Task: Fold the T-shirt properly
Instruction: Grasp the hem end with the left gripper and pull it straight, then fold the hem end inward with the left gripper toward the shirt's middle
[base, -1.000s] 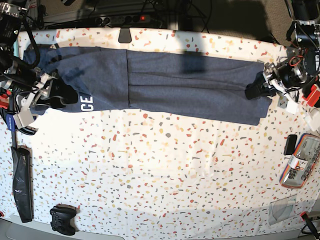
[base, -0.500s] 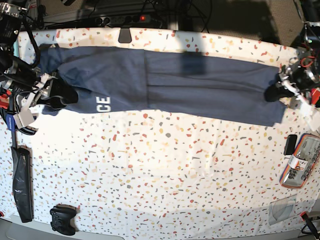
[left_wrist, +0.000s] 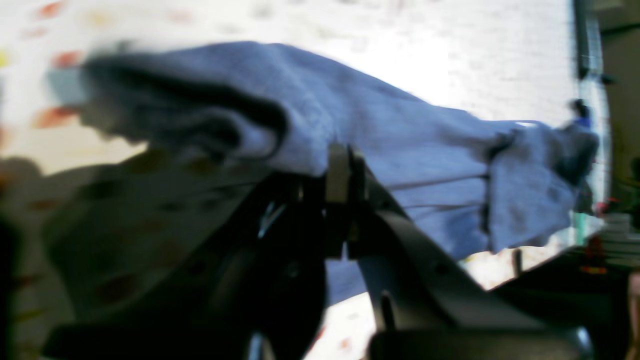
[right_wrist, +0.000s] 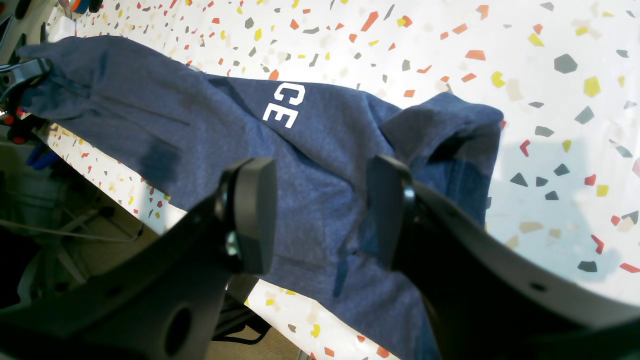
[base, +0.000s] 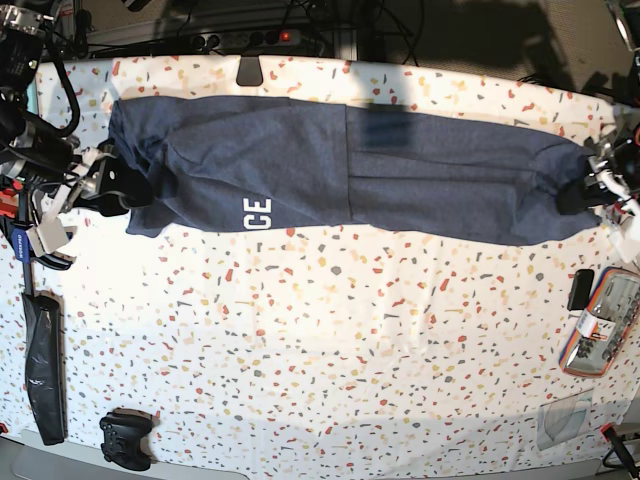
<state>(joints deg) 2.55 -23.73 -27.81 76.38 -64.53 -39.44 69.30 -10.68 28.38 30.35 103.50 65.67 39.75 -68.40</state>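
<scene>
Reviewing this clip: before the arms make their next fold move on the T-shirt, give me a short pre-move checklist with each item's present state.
1. Left gripper clamped on the T-shirt: ok, its jaws are shut on a bunched end of the fabric.
2. Right gripper holding the shirt: not ok, its jaws stand open over the cloth and pinch nothing.
3. Shirt lying flat: not ok, it is drawn into a long band with creases and a rumpled sleeve end near the right gripper.
4. White lettering tucked away: not ok, "CE" shows at the near edge.
5. Game controller and black pouch off the shirt: ok, both lie apart near the front corner.
</scene>
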